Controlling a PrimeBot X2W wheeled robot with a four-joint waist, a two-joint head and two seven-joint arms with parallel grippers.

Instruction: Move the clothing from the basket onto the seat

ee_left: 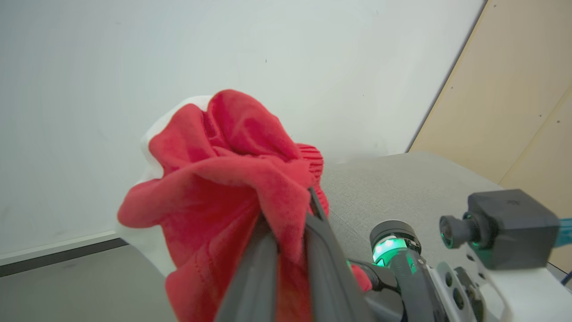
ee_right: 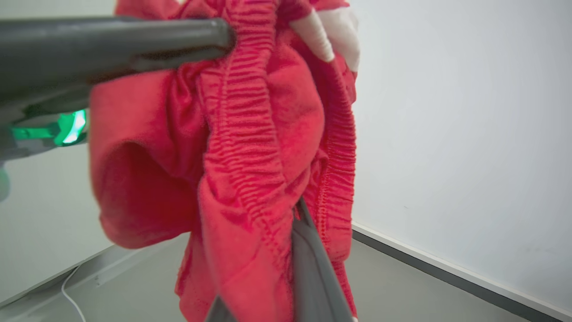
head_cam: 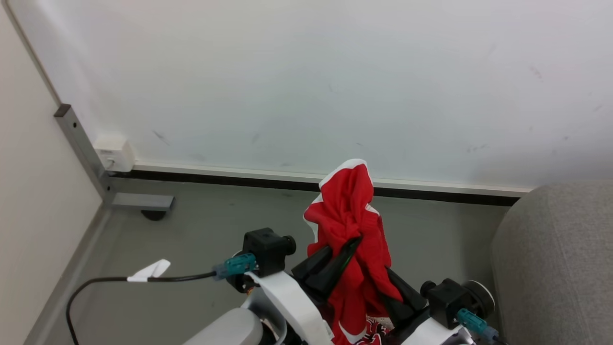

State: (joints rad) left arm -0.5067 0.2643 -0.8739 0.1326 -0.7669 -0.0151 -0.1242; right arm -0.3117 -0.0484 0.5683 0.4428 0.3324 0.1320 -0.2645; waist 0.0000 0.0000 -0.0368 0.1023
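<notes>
The clothing [head_cam: 347,211] is held up in the air in front of the robot, above the grey floor [head_cam: 201,239] and before the white wall [head_cam: 335,72]. One bunched red garment with white trim can be counted with certainty, and a ribbed elastic band is seen on it in the right wrist view. At the bottom edge of the head view a small part of red fabric with black and white print is seen. It cannot be told whether this belongs to the same garment or to a second one.

Two tools are counted. The left tool [head_cam: 353,244] is closed on a fold of the clothing, with the cloth pinched between its two dark fingers and draped over their tips. The right tool [head_cam: 385,275] is closed as well, lower on the same bunch, and its fingertips are buried in the fabric. The two tools are placed near to each other, with the cloth gathered between them.

One seat [head_cam: 555,258], light grey, is seen at the right of the head view, beside the clothing but not touched by it. At the left, one black cable [head_cam: 187,276] with one white tag is seen leading from a teal plug at the left arm. One white socket box [head_cam: 115,153] is fixed low on the wall beside one grey metal post [head_cam: 81,148].
</notes>
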